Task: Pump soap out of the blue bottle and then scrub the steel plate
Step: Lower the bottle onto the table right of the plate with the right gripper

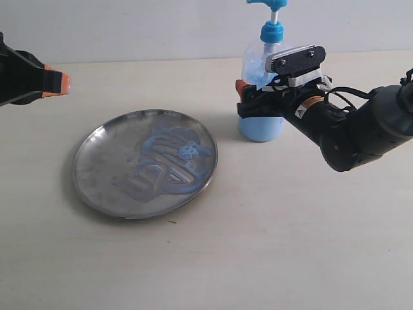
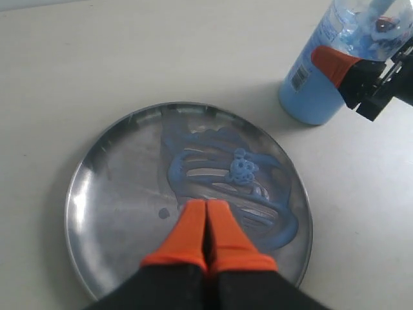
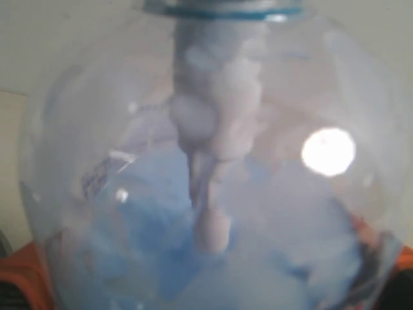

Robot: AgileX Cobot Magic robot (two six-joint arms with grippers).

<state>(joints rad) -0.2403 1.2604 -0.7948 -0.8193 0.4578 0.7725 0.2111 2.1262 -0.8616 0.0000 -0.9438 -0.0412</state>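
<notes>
The steel plate (image 1: 103, 171) lies flat on the table, with pale blue soap (image 1: 173, 154) smeared in swirls across its right half. Right of it stands the blue bottle (image 1: 261, 128), upright, its blue pump head (image 1: 271, 29) at the top edge. My right gripper (image 1: 258, 97) is shut on the bottle's middle, one orange finger (image 1: 241, 86) showing on its left side. The bottle (image 3: 213, 194) fills the right wrist view, orange fingertips (image 3: 19, 271) flanking it. My left gripper (image 1: 62, 82) hangs shut and empty at the far left; in its wrist view its tips (image 2: 206, 208) hover over the plate (image 2: 110, 194) beside the soap (image 2: 239, 171).
The pale tabletop (image 1: 271, 245) stretches bare in front of the plate and bottle. A light wall (image 1: 142, 26) runs behind the table. The right arm (image 1: 361, 126) reaches in from the right edge, low over the table.
</notes>
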